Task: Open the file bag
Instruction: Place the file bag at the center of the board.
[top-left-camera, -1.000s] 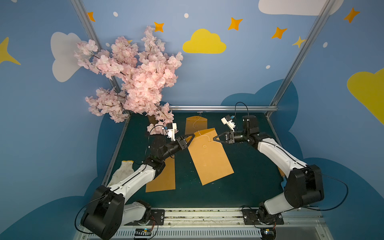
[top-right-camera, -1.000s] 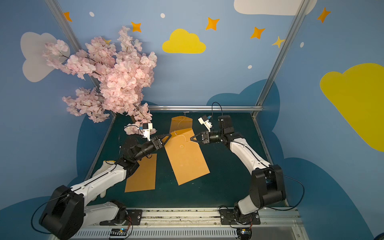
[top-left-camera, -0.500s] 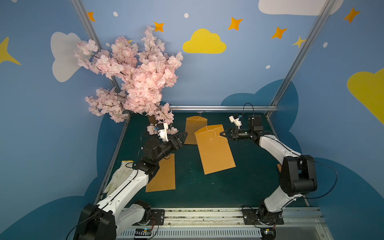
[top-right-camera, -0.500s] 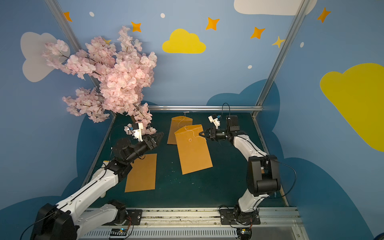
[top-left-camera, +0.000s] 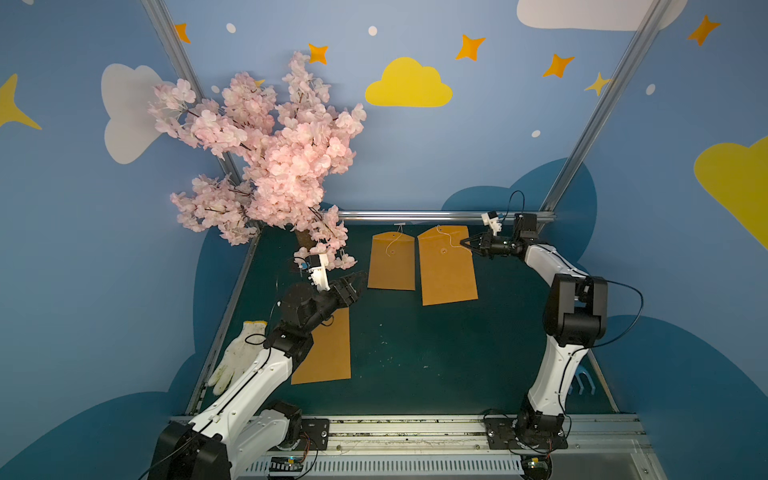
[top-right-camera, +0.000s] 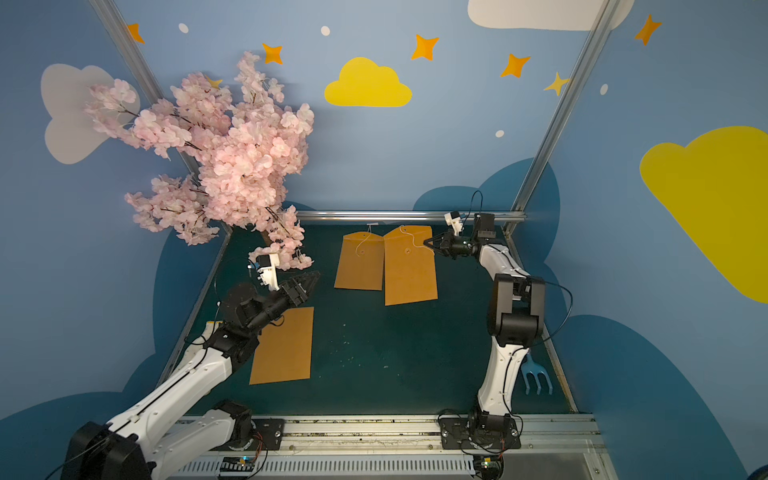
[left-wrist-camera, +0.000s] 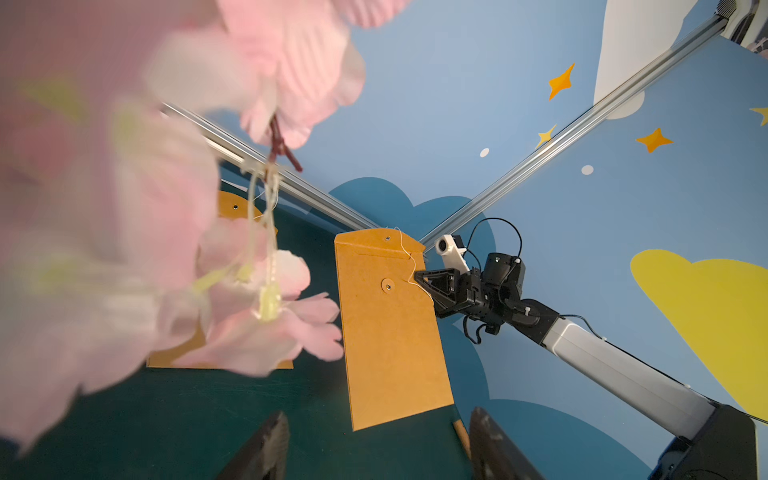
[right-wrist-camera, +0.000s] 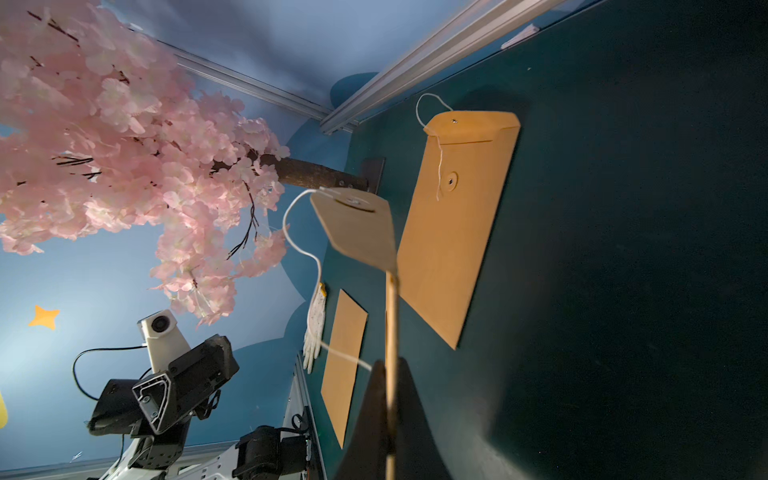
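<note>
In a top view a blue rake shows in part by the right arm's base, and in a top view a white glove lies at the near left. Blurred blossoms block half the left wrist view. The right gripper is clamped on the right edge of the file bag, which lies far and right of centre, its string trailing to the jaws. The left gripper hovers part open and holds nothing.

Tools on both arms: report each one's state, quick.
Left tool: open, holding nothing.
Right tool: closed on the edge of the file bag.
</note>
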